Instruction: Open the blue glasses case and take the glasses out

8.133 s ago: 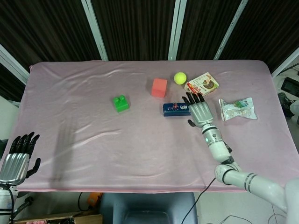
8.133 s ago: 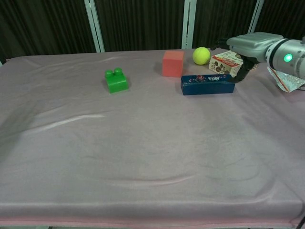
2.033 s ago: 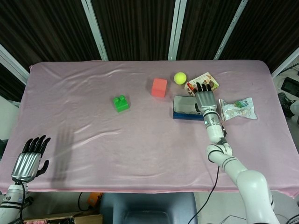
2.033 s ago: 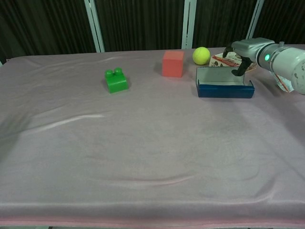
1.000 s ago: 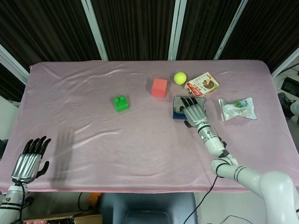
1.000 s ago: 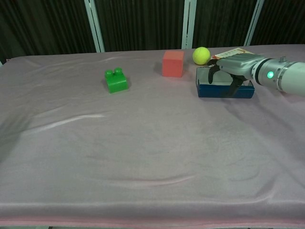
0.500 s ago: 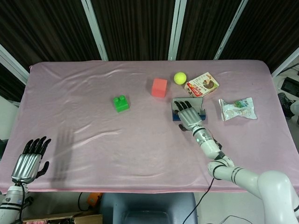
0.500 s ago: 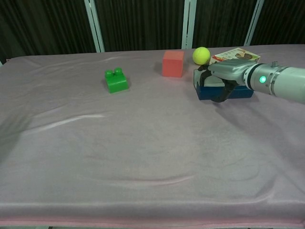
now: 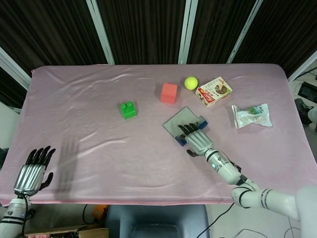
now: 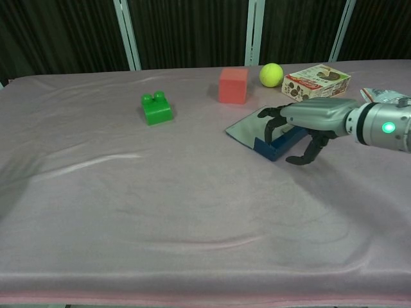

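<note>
Reaching into the opened blue glasses case (image 9: 184,126)
Case lies lid-open at 5 o'clock from the red block (image 9: 169,92); right robot hand (image 9: 197,140) curls over it, grip uncertain; glasses unseen, not yet out; left robot hand (image 9: 30,174) idle, fingers apart.

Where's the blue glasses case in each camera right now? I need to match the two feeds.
Head view: the blue glasses case lies right of centre, open, partly under the right hand.
Chest view: the case is right of centre, the right hand over its right end.
Shared landmark: the red block, on the far side of the case in both.
</note>
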Motion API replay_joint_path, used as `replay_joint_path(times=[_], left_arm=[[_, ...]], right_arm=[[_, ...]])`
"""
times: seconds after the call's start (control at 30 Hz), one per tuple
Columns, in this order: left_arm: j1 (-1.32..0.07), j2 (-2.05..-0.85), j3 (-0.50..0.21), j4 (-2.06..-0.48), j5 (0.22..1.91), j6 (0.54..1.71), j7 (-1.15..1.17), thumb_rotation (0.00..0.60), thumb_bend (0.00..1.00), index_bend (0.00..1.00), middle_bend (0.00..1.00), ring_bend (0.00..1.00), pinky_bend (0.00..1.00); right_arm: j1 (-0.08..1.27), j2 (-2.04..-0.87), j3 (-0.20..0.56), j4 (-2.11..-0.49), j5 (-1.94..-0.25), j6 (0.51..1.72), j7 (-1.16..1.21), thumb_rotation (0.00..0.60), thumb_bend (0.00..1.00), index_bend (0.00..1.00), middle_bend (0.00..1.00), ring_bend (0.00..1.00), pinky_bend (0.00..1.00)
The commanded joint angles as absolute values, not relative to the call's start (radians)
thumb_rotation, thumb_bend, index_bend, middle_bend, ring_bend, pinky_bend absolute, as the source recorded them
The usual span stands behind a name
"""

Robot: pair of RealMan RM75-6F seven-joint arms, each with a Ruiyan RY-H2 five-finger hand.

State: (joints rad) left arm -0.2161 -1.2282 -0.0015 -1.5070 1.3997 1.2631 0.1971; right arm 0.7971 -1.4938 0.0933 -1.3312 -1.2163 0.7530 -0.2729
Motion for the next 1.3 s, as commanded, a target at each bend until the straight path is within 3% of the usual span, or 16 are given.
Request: replay_joint_path(times=[0.03,0.73,1.07,1.3], left_arm=[[-0.216,-1.228,0.000,-1.507,1.401,1.263,0.198,0.600,0.42,0.00,0.00,0.00,0.03],[-0.216,-1.236,0.002,-1.511,1.398,1.259,0.218,0.600,0.42,0.00,0.00,0.00,0.03],[-0.223,-1.248,-0.003,-1.505,1.386,1.247,0.231,0.600,0.42,0.00,0.00,0.00,0.03],[-0.226,-1.256,-0.007,-1.501,1.371,1.238,0.243,0.600,0.42,0.00,0.00,0.00,0.04]], right_arm=[[0.752,-1.420,0.037,-1.427,-1.284,0.802,-0.274,0.600,0.49,0.46,0.07,0.04,0.00],[0.613,-1.272,-0.113,-1.459,-1.474,0.924,-0.175,0.600,0.50,0.46,0.07,0.04,0.00],[0.583,-1.302,-0.103,-1.309,-1.470,0.920,-0.096,0.600,0.50,0.45,0.07,0.04,0.00],[0.609,-1.359,-0.050,-1.208,-1.426,0.866,-0.081,0.600,0.50,0.43,0.07,0.04,0.00]])
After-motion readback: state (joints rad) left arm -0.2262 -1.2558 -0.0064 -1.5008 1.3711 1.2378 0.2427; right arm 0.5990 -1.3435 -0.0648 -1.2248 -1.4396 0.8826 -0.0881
